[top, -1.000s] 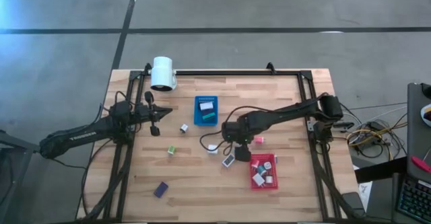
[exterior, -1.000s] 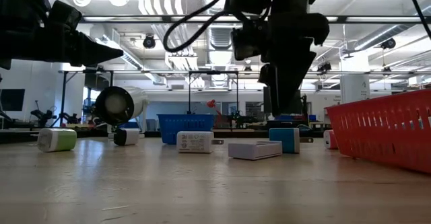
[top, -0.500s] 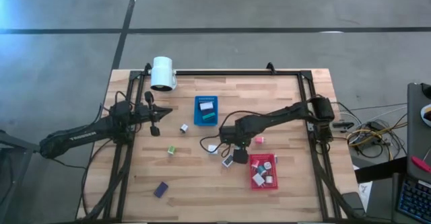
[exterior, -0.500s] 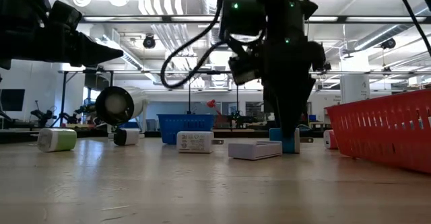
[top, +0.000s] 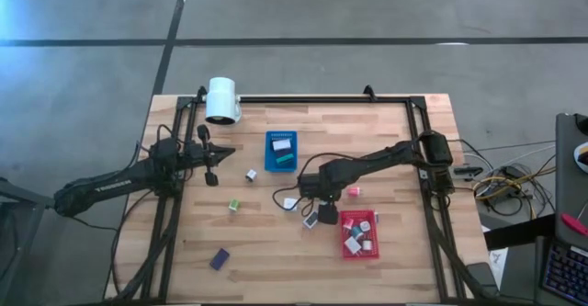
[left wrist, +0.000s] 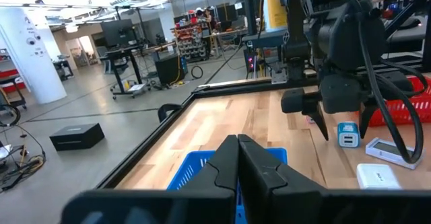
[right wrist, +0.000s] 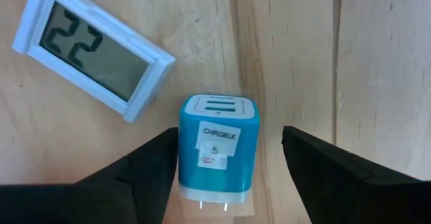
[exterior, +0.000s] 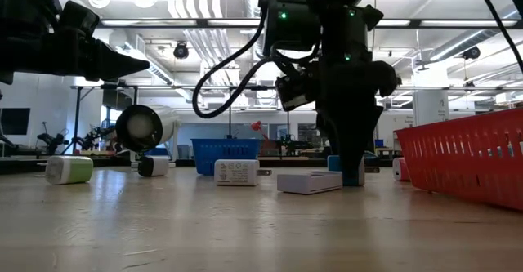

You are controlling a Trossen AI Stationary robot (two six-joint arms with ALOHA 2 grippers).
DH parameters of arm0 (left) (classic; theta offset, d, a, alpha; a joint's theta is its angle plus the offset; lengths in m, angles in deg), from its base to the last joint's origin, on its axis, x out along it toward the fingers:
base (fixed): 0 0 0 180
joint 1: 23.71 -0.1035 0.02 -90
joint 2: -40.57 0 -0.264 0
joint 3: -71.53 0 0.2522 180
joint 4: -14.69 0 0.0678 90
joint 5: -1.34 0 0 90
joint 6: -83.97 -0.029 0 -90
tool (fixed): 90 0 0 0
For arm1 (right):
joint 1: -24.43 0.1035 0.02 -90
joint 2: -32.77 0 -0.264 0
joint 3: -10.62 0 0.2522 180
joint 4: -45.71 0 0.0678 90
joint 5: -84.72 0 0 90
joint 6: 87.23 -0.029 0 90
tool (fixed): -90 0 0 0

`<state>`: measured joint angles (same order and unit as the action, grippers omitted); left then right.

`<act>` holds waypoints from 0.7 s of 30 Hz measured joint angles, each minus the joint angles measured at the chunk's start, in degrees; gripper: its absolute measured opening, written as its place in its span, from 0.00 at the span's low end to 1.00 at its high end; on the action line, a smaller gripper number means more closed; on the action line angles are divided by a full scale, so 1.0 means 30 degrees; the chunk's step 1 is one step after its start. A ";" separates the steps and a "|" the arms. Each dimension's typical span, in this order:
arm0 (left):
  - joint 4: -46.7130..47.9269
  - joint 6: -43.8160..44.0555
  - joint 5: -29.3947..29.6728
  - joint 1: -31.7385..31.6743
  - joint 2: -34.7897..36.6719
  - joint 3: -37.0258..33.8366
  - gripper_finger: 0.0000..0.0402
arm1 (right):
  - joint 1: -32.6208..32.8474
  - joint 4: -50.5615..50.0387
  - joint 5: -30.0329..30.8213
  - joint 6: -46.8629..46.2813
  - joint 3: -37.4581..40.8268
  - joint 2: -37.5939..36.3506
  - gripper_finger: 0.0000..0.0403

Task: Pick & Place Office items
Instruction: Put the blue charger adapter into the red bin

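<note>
A teal charger block [right wrist: 217, 150] stands on the wooden table, beside a white display piece showing "22" [right wrist: 91, 49]. My right gripper [right wrist: 229, 135] points down over the block, open, with one finger on each side of it; the low view shows its fingers [exterior: 347, 162] reaching down around the block [exterior: 357, 174]. In the high view the gripper [top: 320, 209] hides the block. My left gripper [top: 212, 177] waits shut and level at the table's left, holding nothing.
A red tray [top: 343, 234] with several items lies just right of the gripper, and a blue tray [top: 268, 150] lies farther back. A white plug [top: 290, 202], green [top: 233, 205], purple [top: 219, 258], pink [top: 354, 191] and white [top: 250, 174] pieces lie scattered. A white mug lies on its side at the far left.
My right gripper has come down toward the table until its open fingers stand around the teal charger block. The block and the pieces near it have stayed where they were.
</note>
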<state>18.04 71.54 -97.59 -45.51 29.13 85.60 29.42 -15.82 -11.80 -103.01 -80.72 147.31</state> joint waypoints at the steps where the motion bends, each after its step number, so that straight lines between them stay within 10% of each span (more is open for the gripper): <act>1: 0.0000 -0.0002 0.0000 0.0000 0.0000 0.0000 0.03 | 0.0000 0.0011 0.0003 0.0039 0.0000 0.0000 0.63; 21: 0.0110 -0.0007 0.0015 0.0007 0.0000 0.0000 0.02 | -0.0007 0.0157 -0.0852 0.1260 0.0000 0.0080 0.34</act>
<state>18.37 71.52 -97.54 -45.49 29.13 85.60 29.40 -15.35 -14.36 -99.23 -80.72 147.55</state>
